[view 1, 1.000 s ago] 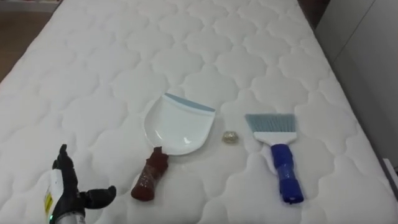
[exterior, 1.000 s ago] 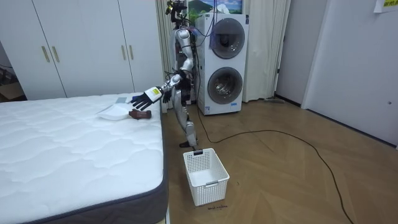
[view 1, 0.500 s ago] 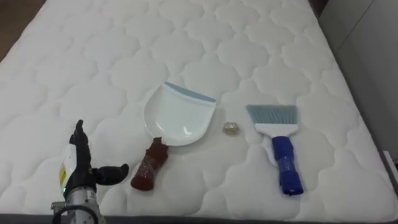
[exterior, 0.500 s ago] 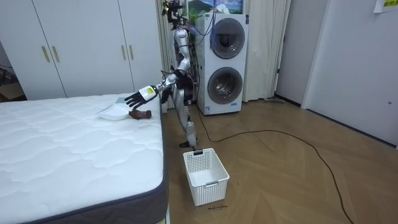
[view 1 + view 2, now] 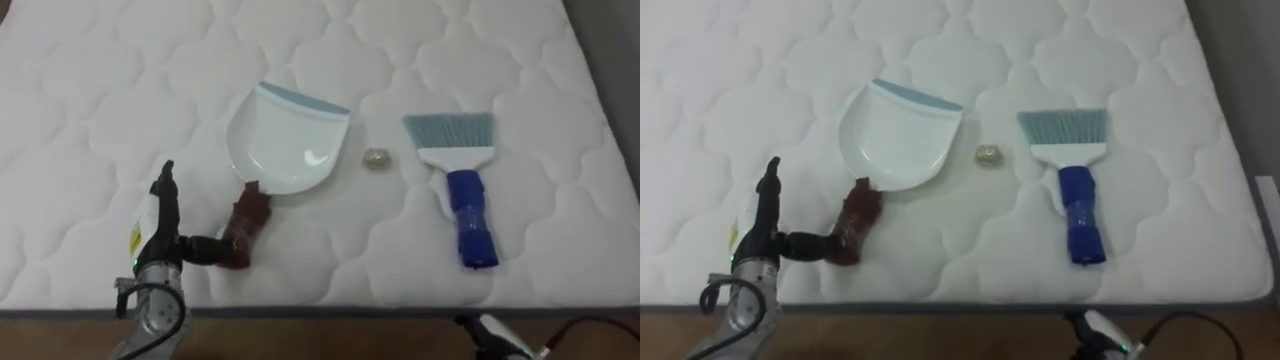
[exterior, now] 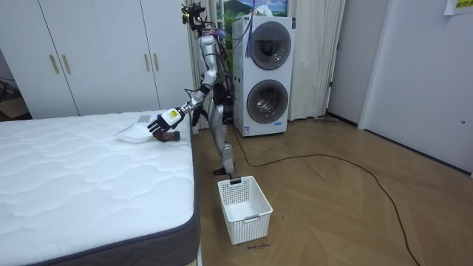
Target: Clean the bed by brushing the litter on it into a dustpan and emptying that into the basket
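left hand | arm extended forward | fingers straight, thumb spread sideways

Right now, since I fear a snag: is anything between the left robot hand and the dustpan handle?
Nothing visible. The left robot hand is beside the dustpan's brown handle, thumb at it; the scrap and brush lie farther right.

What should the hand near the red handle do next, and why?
Probably curl the left hand round the dustpan handle: its fingers are straight, its thumb points at the handle's near end, and it holds nothing yet. The small scrap beside the dustpan is unswept.
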### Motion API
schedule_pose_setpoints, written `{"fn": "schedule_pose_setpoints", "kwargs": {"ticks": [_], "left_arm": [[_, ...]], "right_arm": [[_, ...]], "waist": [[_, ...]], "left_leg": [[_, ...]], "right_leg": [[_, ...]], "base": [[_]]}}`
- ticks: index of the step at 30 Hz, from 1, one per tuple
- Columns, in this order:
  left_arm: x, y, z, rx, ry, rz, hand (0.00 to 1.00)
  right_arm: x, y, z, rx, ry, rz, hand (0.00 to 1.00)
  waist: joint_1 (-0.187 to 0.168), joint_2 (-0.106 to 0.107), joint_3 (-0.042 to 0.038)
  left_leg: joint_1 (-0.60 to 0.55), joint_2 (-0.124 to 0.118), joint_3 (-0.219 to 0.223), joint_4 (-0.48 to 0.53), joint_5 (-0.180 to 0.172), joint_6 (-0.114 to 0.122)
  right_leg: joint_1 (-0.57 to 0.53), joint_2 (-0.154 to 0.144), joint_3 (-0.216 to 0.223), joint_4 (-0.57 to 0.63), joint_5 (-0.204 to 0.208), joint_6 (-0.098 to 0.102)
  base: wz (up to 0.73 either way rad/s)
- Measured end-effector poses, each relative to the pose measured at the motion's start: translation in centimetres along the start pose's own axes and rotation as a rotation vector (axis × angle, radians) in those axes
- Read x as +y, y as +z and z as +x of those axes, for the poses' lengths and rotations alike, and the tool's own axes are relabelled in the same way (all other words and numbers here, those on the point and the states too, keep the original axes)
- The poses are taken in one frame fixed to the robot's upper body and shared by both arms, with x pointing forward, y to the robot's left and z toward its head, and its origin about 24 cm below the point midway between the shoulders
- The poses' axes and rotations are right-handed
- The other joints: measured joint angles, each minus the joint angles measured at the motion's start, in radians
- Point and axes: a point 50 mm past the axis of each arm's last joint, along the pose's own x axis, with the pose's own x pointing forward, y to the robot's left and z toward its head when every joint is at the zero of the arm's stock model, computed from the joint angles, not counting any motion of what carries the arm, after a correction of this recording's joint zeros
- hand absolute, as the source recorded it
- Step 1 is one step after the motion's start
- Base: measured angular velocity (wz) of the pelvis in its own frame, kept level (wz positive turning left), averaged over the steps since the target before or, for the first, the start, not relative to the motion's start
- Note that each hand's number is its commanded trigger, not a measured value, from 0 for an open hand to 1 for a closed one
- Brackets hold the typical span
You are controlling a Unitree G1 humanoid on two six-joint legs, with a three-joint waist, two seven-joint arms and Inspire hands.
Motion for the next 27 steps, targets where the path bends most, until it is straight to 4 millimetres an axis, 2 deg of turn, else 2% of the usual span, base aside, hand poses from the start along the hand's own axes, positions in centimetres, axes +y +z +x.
{"fn": "schedule_pose_setpoints", "kwargs": {"ticks": [3, 4, 5, 8, 16, 21, 23, 26, 27], "left_arm": [[-0.2, 0.3, 0.2, -0.002, 0.011, -0.014, 0.00], [-0.4, 0.7, 0.4, -0.002, 0.015, -0.031, 0.00], [-0.4, 0.9, 0.6, 0.000, 0.020, -0.041, 0.00], [-0.8, 2.1, 1.3, -0.010, 0.035, -0.091, 0.00], [-1.0, 3.5, 2.0, -0.033, 0.047, -0.138, 0.00], [-0.9, 4.2, 2.7, -0.034, 0.049, -0.140, 0.00], [-1.0, 4.1, 2.7, -0.027, 0.046, -0.143, 0.00], [-1.0, 3.8, 2.7, -0.012, 0.040, -0.141, 0.00], [-1.0, 3.8, 2.7, -0.007, 0.041, -0.144, 0.00]], "right_arm": [[-0.1, 0.6, 0.1, -0.023, -0.001, -0.040, 0.00], [-0.3, 0.9, 0.2, -0.032, -0.009, -0.039, 0.00], [-0.5, 1.1, 0.3, -0.035, -0.013, -0.036, 0.00], [-1.2, 2.3, 0.6, -0.063, -0.029, -0.035, 0.00], [-1.7, 3.0, 0.8, -0.076, -0.042, -0.009, 0.00], [-1.5, 3.6, 0.9, -0.079, -0.040, 0.007, 0.00], [-1.5, 3.8, 0.9, -0.084, -0.040, 0.011, 0.00], [-1.7, 4.0, 0.9, -0.093, -0.047, 0.016, 0.00], [-1.8, 4.1, 0.9, -0.095, -0.050, 0.024, 0.00]], "waist": [[-0.004, 0.001, 0.0079], [-0.006, 0.001, 0.0170], [-0.006, 0.001, 0.0206], [-0.010, -0.004, 0.0248], [-0.021, -0.011, 0.0282], [-0.025, -0.026, 0.0364], [-0.026, -0.031, 0.0359], [-0.028, -0.034, 0.0347], [-0.028, -0.042, 0.0344]], "left_leg": [[-0.031, 0.000, 0.000, 0.005, 0.004, 0.001], [-0.039, -0.002, -0.003, 0.005, 0.007, 0.001], [-0.045, -0.003, -0.003, 0.004, 0.010, 0.002], [-0.090, -0.003, -0.003, 0.003, 0.019, 0.000], [-0.157, 0.000, -0.001, 0.013, 0.023, -0.003], [-0.170, 0.002, 0.002, 0.019, 0.023, -0.003], [-0.172, 0.001, 0.002, 0.019, 0.023, -0.003], [-0.169, -0.001, -0.004, 0.021, 0.023, -0.002], [-0.164, -0.005, -0.017, 0.023, 0.023, -0.002]], "right_leg": [[-0.038, -0.003, -0.005, 0.018, 0.000, 0.000], [-0.046, -0.006, -0.016, 0.022, 0.000, 0.000], [-0.053, -0.008, -0.016, 0.025, 0.000, 0.000], [-0.112, -0.012, -0.022, 0.054, 0.000, 0.000], [-0.202, -0.015, -0.020, 0.107, -0.002, -0.002], [-0.226, -0.018, -0.019, 0.138, -0.002, -0.003], [-0.230, -0.020, -0.020, 0.144, -0.002, -0.002], [-0.265, -0.036, -0.040, 0.218, -0.006, -0.004], [-0.299, -0.043, -0.045, 0.258, -0.023, -0.005]], "base": [[0.02], [0.06], [0.05], [0.00], [0.00], [0.01], [0.00], [0.00], [-0.07]]}}
